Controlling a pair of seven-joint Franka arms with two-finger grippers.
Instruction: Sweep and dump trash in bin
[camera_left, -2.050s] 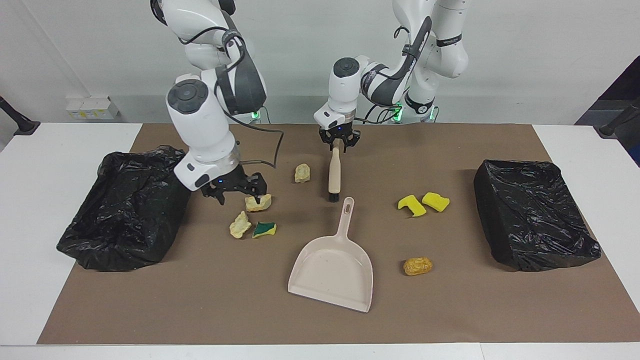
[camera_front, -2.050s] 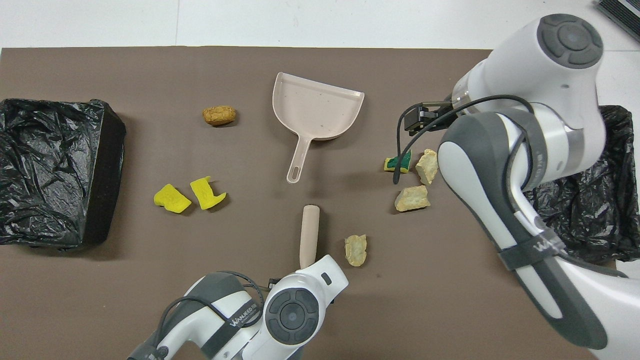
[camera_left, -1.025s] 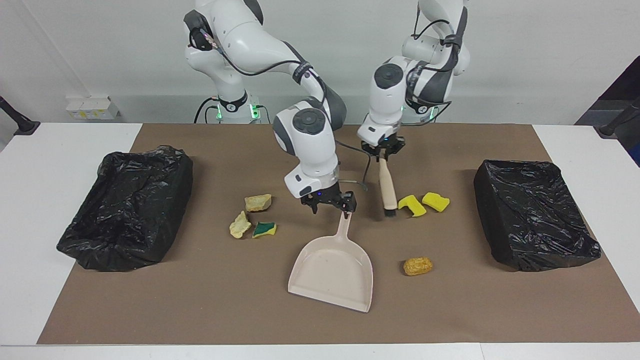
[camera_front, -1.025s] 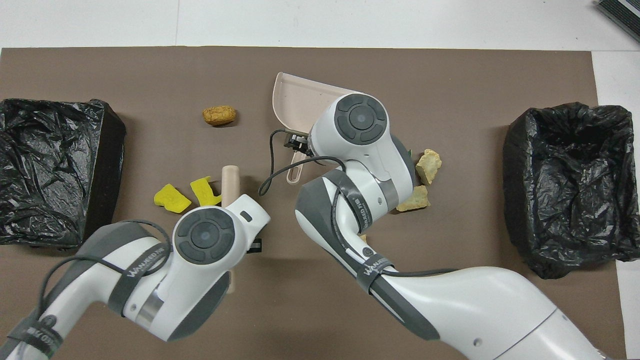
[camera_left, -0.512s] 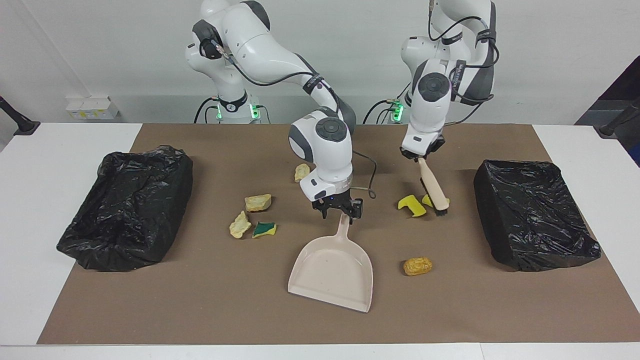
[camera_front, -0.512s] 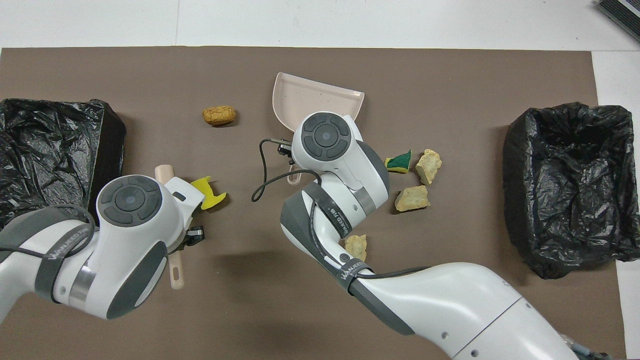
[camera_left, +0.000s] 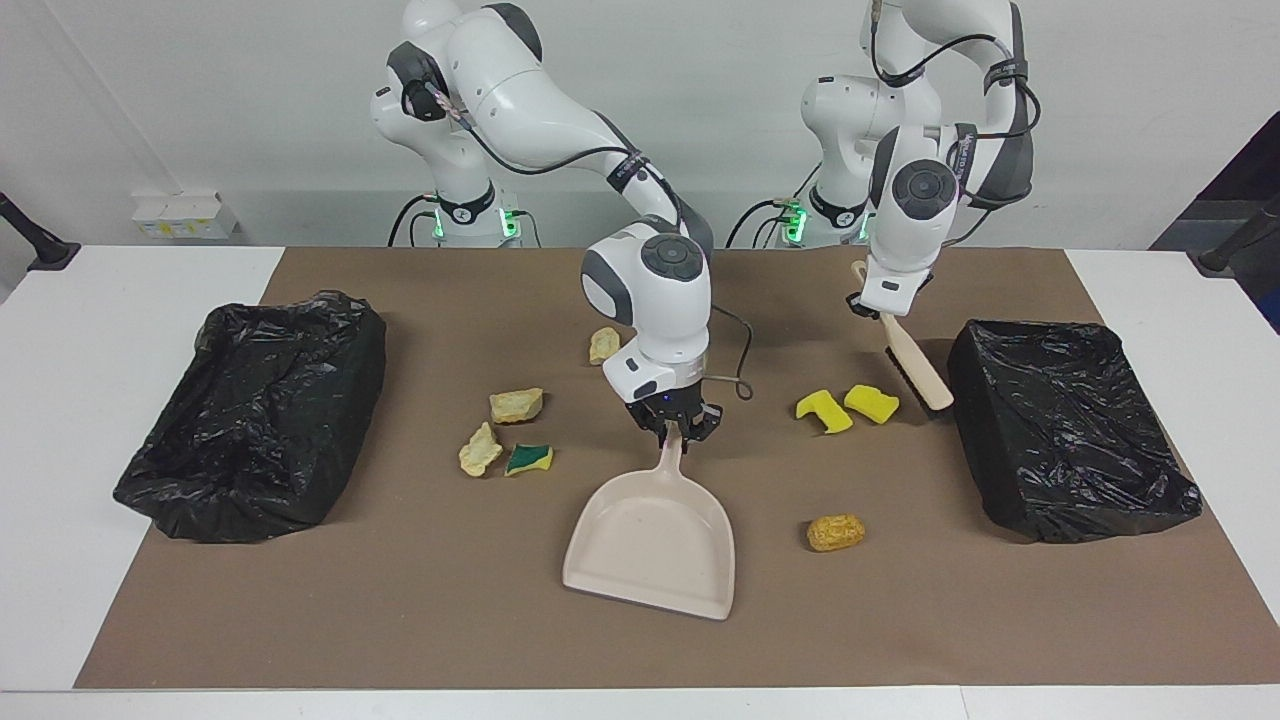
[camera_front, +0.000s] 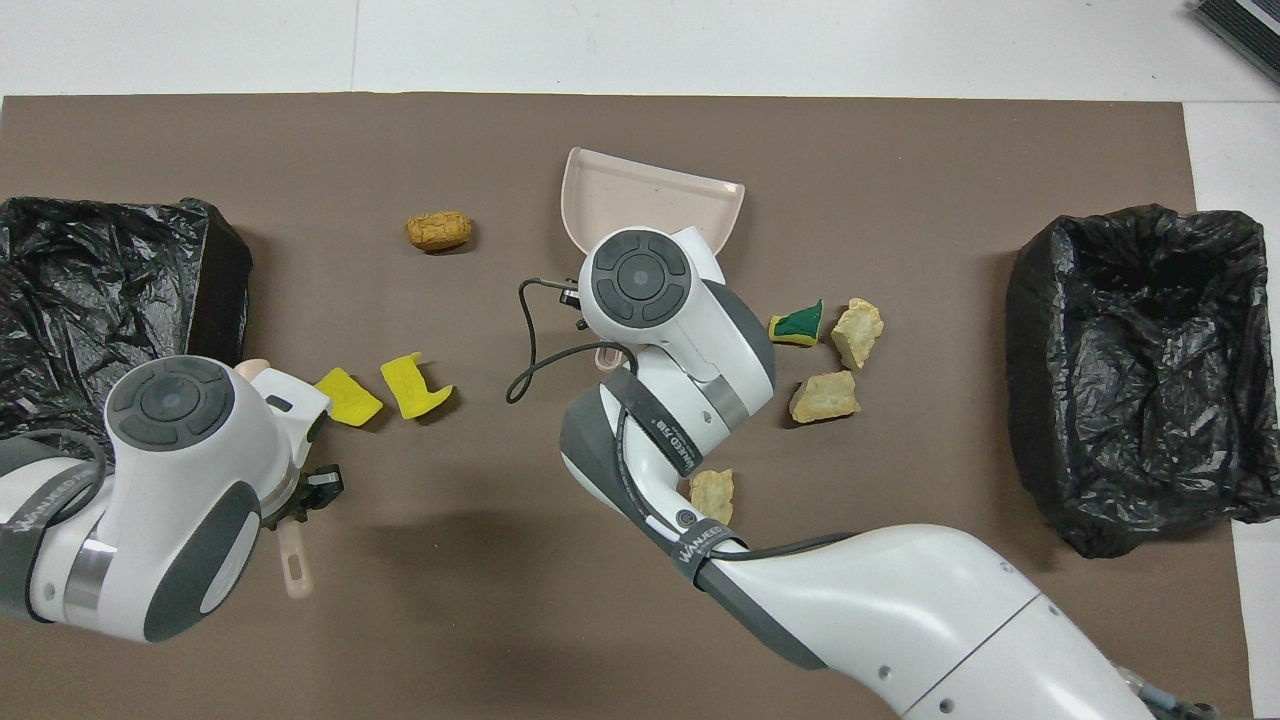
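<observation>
on the white table (camera_left: 90, 330), a brown mat (camera_left: 400, 620); white wall (camera_left: 200, 90).

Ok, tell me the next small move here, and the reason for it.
Probably: the left gripper draws the brush toward the two yellow sponges. Its bristle end sits between them and the bin, and the right gripper has its jaws shut on the dustpan handle, so the pan is in hand.

Right gripper (camera_left: 672, 432) low mid-table, fingers pinched shut, wrist vertical; left gripper (camera_left: 868, 303) raised, clamped, arm bent steeply down.
</observation>
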